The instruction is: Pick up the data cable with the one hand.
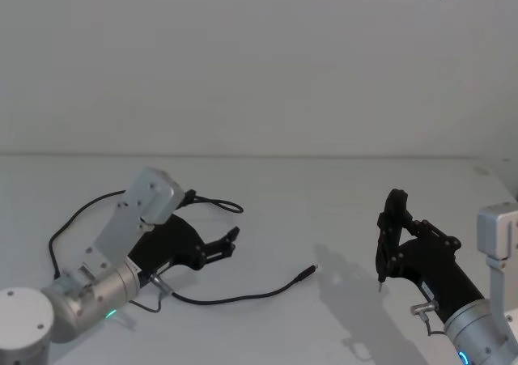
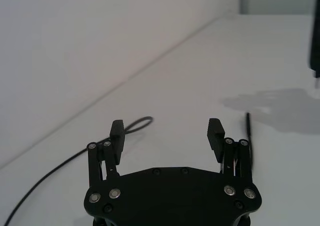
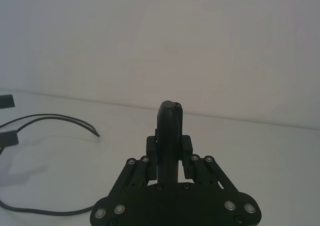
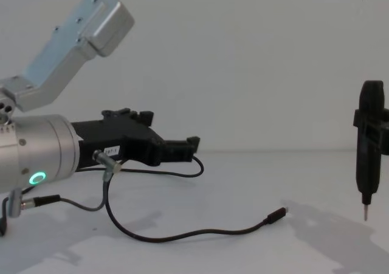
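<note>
Left claw [image 1: 231, 244] hangs low over the white bench [image 1: 324, 211] on the left of the scene. It lies nearly level and points to the right. Its two fingers [image 2: 216, 131] are spread wide apart, and the bench surface shows in the gap between them. From the chest it shows side-on as a black wedge [image 4: 191, 143] in front of a silver wrist with a green ring light.

The data cable [image 1: 235, 299] lies flat on the bench. Its plug [image 1: 306, 273] rests near the middle, to the right of the left claw and apart from it, with the short metal tip pointing right and away. From the plug the cord curves left along the near side of the left claw and passes under the wrist. On the far side a narrow loop of it [image 1: 227, 205] ends just beyond the fingertips. Another stretch sweeps out round the arm at the far left [image 1: 65, 229].

The right claw [image 1: 394, 234] is raised on the right, well away from the cable. It is clamped on a slim black pen-shaped tool [image 4: 371, 164], which stands upright with its metal tip down.
</note>
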